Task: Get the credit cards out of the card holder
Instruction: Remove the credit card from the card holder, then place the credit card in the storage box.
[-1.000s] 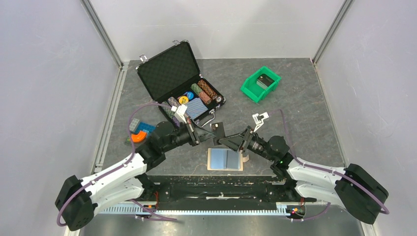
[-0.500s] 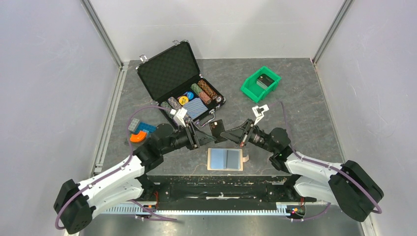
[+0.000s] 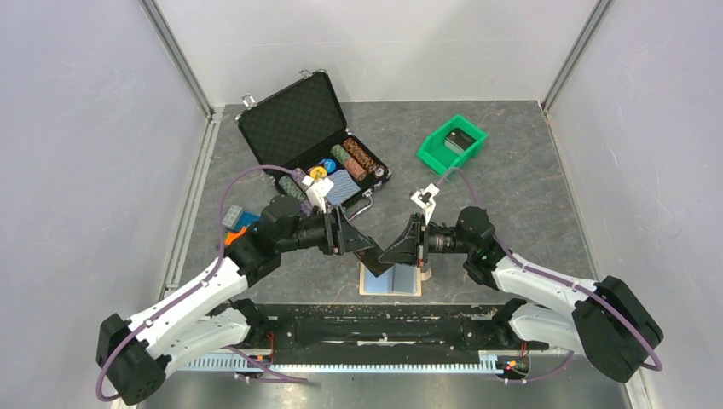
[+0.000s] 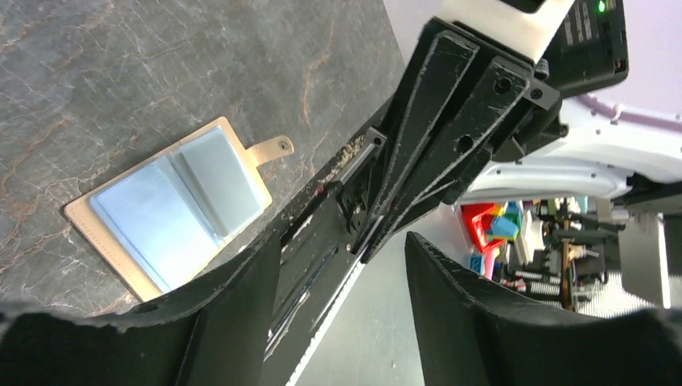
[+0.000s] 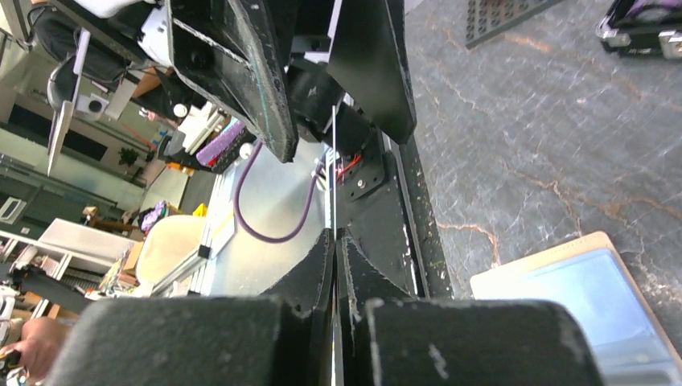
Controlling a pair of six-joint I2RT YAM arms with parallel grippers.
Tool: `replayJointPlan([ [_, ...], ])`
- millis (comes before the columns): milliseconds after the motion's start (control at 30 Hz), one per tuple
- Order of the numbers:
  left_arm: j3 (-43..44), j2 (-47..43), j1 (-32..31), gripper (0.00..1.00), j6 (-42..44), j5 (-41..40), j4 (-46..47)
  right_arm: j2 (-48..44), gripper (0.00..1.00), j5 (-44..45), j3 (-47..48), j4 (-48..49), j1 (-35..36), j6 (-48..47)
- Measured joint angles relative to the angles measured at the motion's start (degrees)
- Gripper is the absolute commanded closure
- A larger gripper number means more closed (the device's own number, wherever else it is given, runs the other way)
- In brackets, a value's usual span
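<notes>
Scanning from the left: toy blocks (image 3: 241, 227) near the edge of the table (image 3: 529, 196), then the open black case (image 3: 294, 128) behind them with chips (image 3: 354, 158) in its tray.

Left gripper (image 4: 342, 241) hangs over the wallet's left part, jaws apart, nothing clamped. A thin card (image 5: 332, 173) runs between them; I see its dark face from above.

Wallet (image 3: 401, 279) lies spread flat at the near edge of the table, under both grippers. Its light blue-grey faces are up and its tab (image 4: 272, 149) points toward the right arm. I can't tell whether any card sits in its pockets.

Right gripper (image 5: 334, 233) meets the left one tip to tip, jaws pressed together on the card's near end.

Green bin (image 3: 452, 145) sits at the back on the right, well apart, with a dark thing (image 3: 461, 141) inside.
</notes>
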Motion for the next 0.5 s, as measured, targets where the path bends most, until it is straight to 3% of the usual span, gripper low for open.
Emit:
replayJointPlan([
  [100, 0.6, 0.8, 0.0, 0.57, 1.3, 2.8, -1.2, 0.0, 1.0, -1.6, 0.0, -2.9, 0.0, -1.5],
  [167, 0.8, 1.4, 0.0, 0.74, 1.8, 4.7, -1.2, 0.0, 1.0, -2.3, 0.0, -4.2, 0.0, -2.3],
  [300, 1.0, 2.8, 0.1, 0.97, 2.9, 7.9, -1.4, -0.1, 0.92, -3.2, 0.0, -5.8, 0.0, -3.0],
  [500, 1.0, 3.8, 0.2, 0.98, 3.2, 9.9, -1.1, -1.4, 0.51, -2.0, 0.1, -9.6, -0.3, -4.7],
])
